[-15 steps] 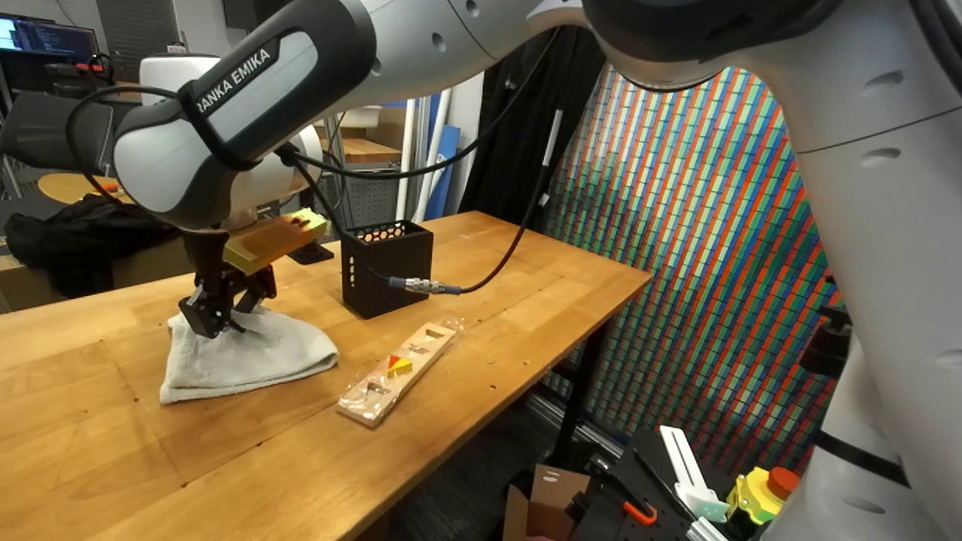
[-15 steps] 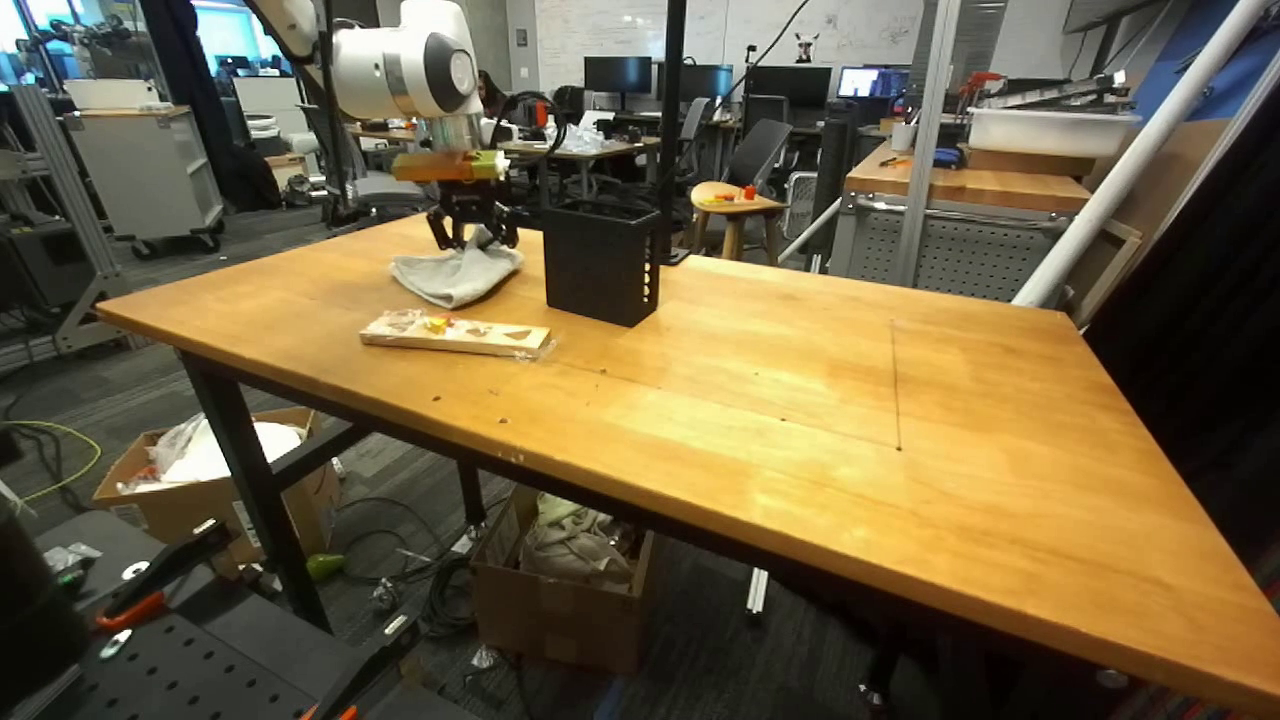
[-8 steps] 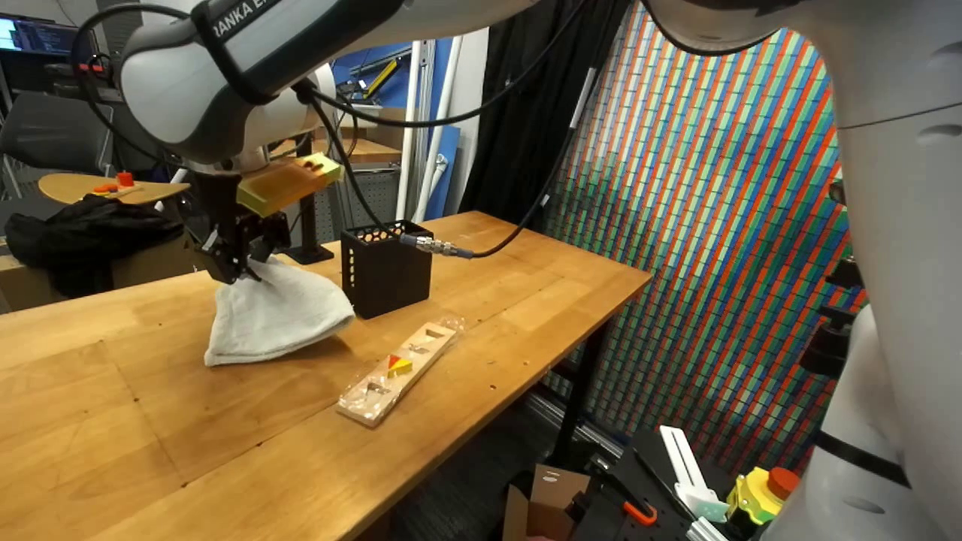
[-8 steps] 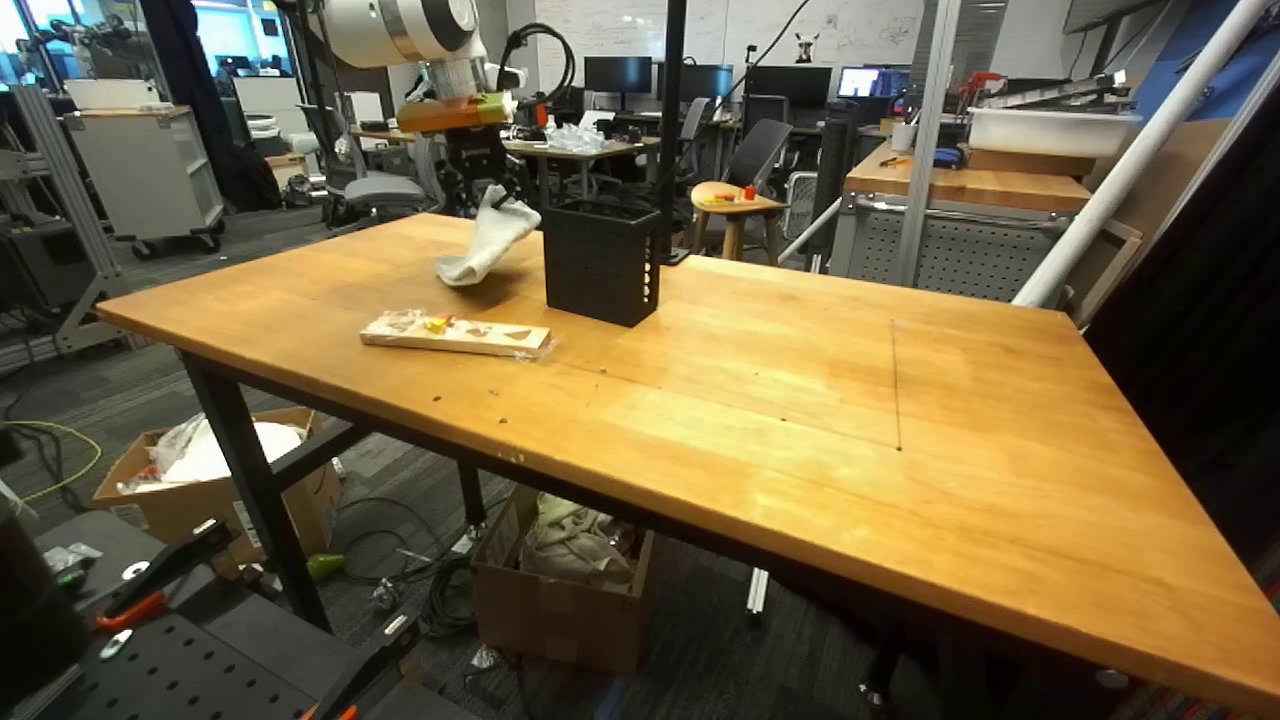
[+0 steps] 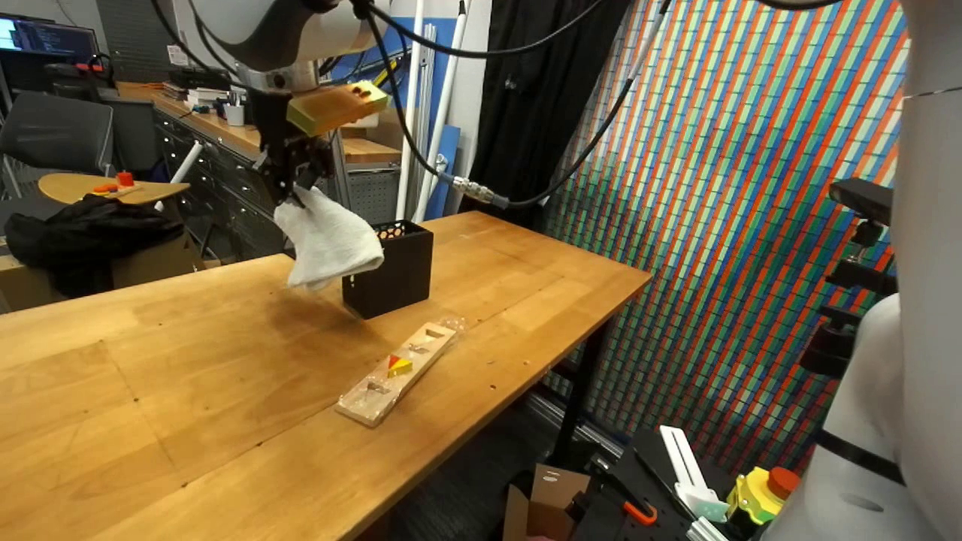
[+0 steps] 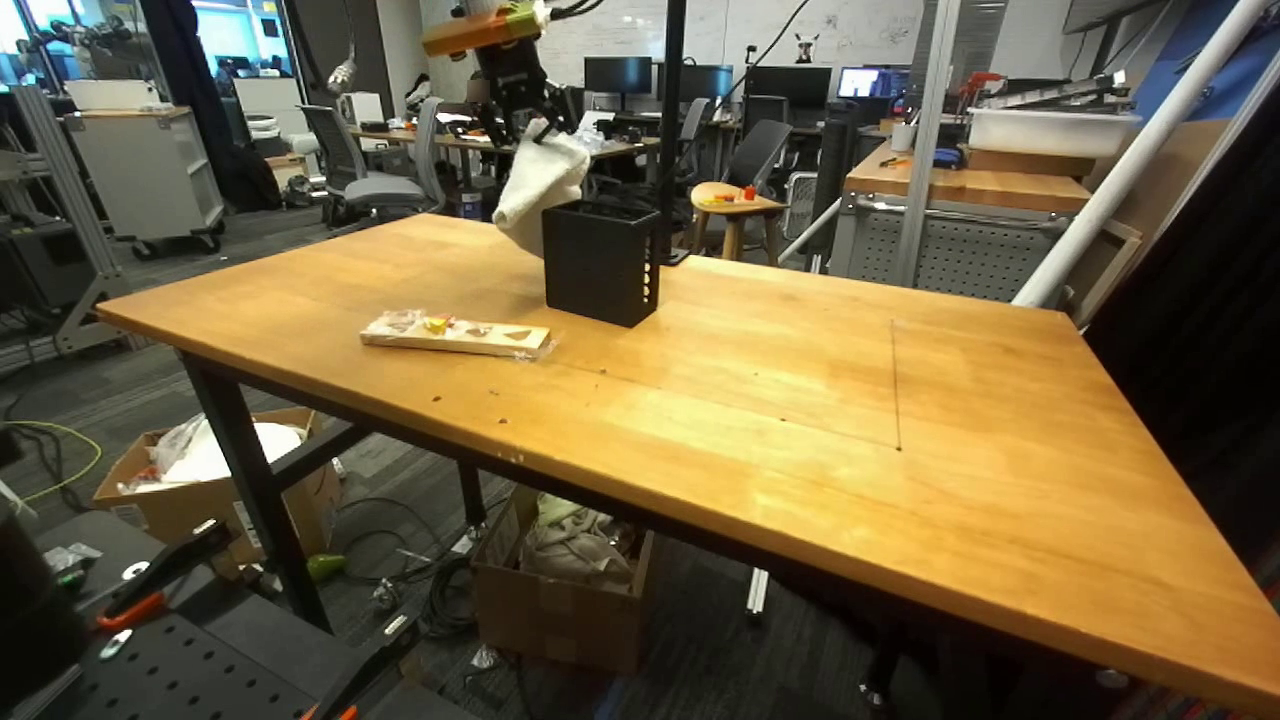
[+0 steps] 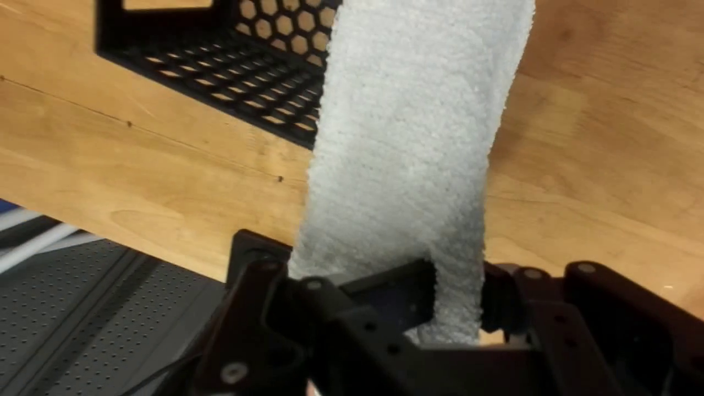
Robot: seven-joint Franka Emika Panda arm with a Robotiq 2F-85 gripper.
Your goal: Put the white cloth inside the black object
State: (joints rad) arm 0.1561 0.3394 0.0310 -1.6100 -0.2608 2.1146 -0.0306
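Note:
The white cloth [image 5: 331, 237] hangs from my gripper [image 5: 297, 197] above the table, clear of the tabletop. It also shows in an exterior view [image 6: 545, 185], where its lower end is partly hidden behind the black box [image 6: 600, 265]. The open-topped black box stands upright on the table and also shows in an exterior view [image 5: 402, 270], partly covered by the cloth. In the wrist view my gripper [image 7: 461, 291] is shut on a fold of the cloth [image 7: 407, 137], which hangs beside the honeycomb-walled box [image 7: 181, 27]. The cloth is outside the box.
A wrapped wooden puzzle board [image 5: 398, 376] with a yellow and red piece lies on the table [image 5: 188, 436] in front of the box; it also shows in an exterior view [image 6: 455, 335]. A black post [image 6: 672, 130] stands behind the box.
My gripper has risen and moved towards the black box, lifting the cloth off the table. The cloth now hangs beside the box. The box and puzzle board have not moved.

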